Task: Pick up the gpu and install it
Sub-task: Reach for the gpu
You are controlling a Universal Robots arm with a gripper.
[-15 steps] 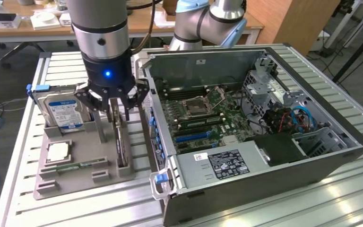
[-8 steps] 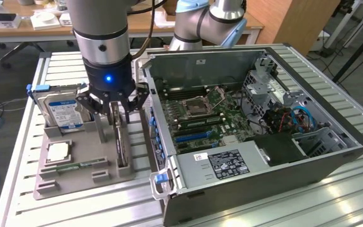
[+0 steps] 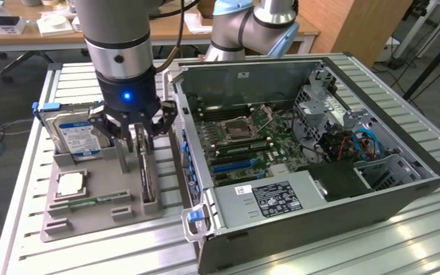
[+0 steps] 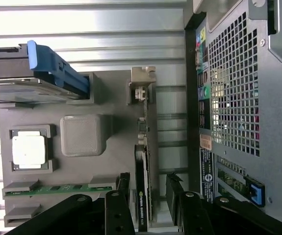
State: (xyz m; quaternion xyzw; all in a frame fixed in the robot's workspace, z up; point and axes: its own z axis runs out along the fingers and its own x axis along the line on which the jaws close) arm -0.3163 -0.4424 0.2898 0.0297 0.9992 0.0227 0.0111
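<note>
Directly beneath the partly open, empty gripper (image 3: pixel 137 136), the gpu (image 3: pixel 146 175) stands on edge in the gray tray (image 3: pixel 90 215), its long axis running between the fingers (image 4: pixel 176 195).

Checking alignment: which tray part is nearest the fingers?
The thin black card standing on edge, not the silver hard drive or green memory stick.

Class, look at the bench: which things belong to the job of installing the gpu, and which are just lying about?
Belong to the job:
- gpu, standing on edge in the tray
- pincer, open, straddling the gpu
- computer case, side open

Just lying about, in the same tray:
- hard drive
- processor chip
- memory stick
</note>
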